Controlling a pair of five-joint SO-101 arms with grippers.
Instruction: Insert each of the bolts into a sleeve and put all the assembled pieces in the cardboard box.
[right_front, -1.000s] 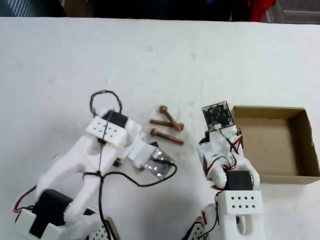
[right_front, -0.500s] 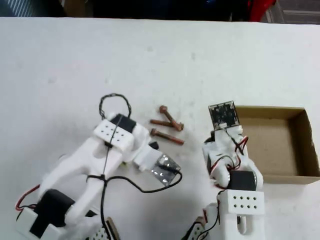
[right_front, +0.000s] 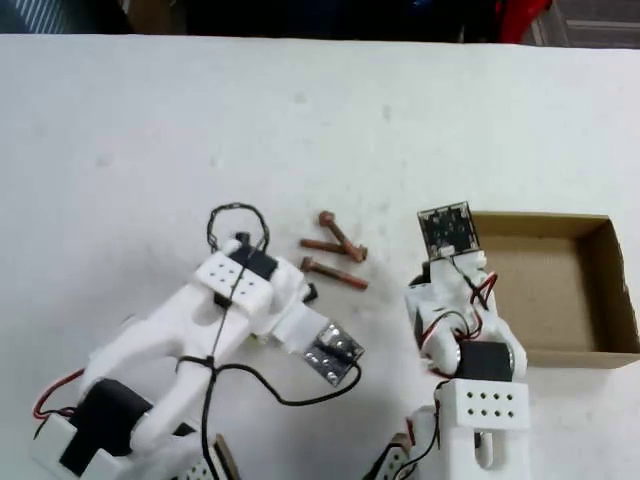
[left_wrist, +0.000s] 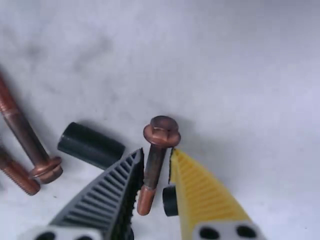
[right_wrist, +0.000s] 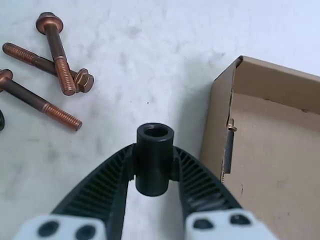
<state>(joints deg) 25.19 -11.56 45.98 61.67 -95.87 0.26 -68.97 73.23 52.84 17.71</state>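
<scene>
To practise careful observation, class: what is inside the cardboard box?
A bolt with a black sleeve on it lies inside the cardboard box, by its left wall. The right arm covers the corner nearest it.

A big white table (right_front: 150, 120) lies under the left gripper (left_wrist: 156, 156) and right gripper (right_wrist: 154, 156). A red thing (right_front: 520, 18) sits far beyond them.

the upper half of the high view is open table (right_front: 150, 120), edge to edge. at centre three loose bolts (right_front: 335, 250) lie heaped, two crossed, leaving a narrow lane to the right arm (right_front: 460, 330). the left arm (right_front: 180, 340) and its cable loop (right_front: 238, 222) block the lower left. the cardboard box (right_front: 600, 290) stands at the right, top open, its corner near the right gripper (right_wrist: 154, 150), clamped on a sleeve (right_wrist: 155, 170). a spare black sleeve (left_wrist: 90, 145) lies just beside the left gripper (left_wrist: 156, 156), which stands open around a bolt (left_wrist: 152, 170).
</scene>
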